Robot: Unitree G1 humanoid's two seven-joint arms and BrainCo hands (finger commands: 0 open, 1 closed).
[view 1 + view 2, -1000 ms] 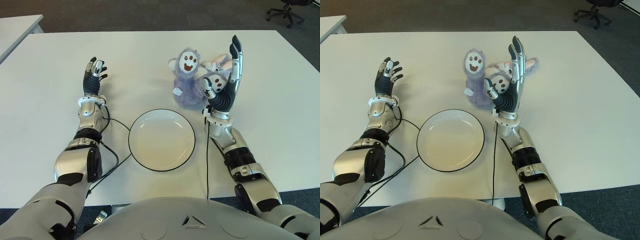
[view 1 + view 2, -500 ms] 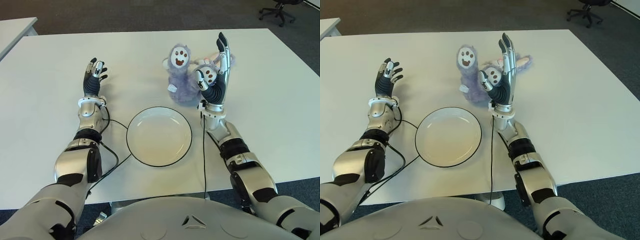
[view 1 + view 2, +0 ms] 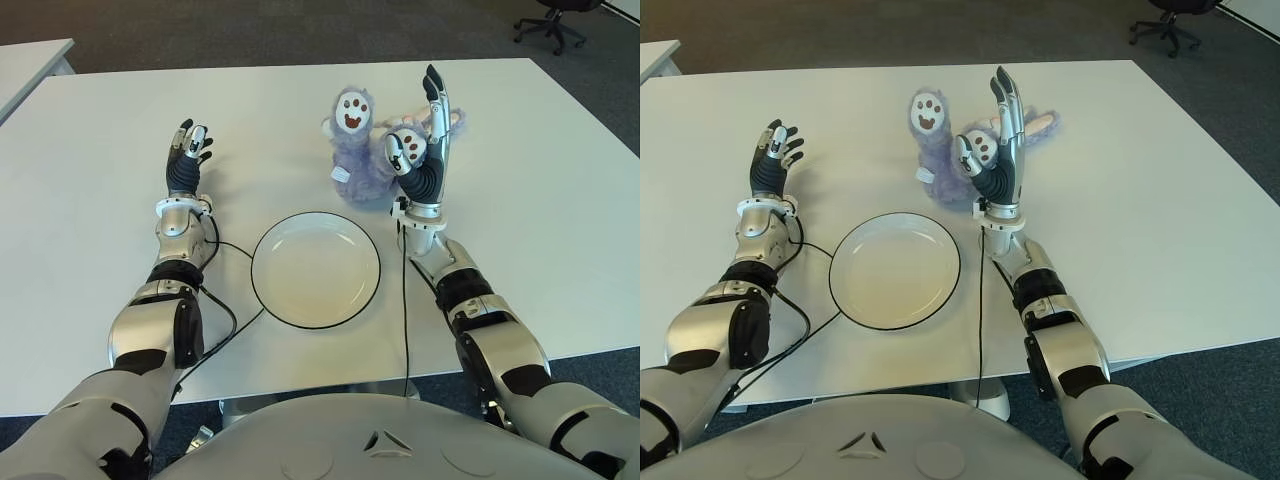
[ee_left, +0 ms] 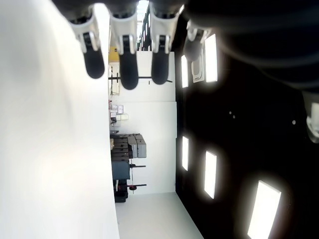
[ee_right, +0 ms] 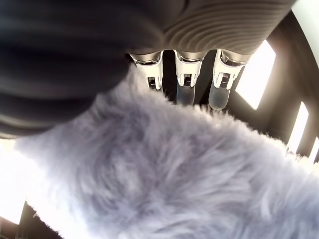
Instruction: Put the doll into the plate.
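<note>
Dark carpet and an office chair [image 3: 552,22] are seen beyond the far edge of the white surface [image 3: 540,200]. The right robot hand [image 3: 421,150] is held upright with its fingers [image 3: 435,95] extended and released, pressed against the right side of the doll [image 3: 362,150], which lies on the surface toward the far edge, just beyond the plate [image 3: 315,269]; in the right wrist view purple fur fills the space before the straight fingers. Nothing is yet enclosed.

A weak grasp is the likely risk: if the fingers are curled only into loose fur, the doll may be pushed over toward the left edge or slip out during the lift, and could miss the plate.

Compared with a second earlier, the right robot hand has been brought closer against the doll. The left robot hand [image 3: 187,155] is seen unchanged, open, left of the plate.
</note>
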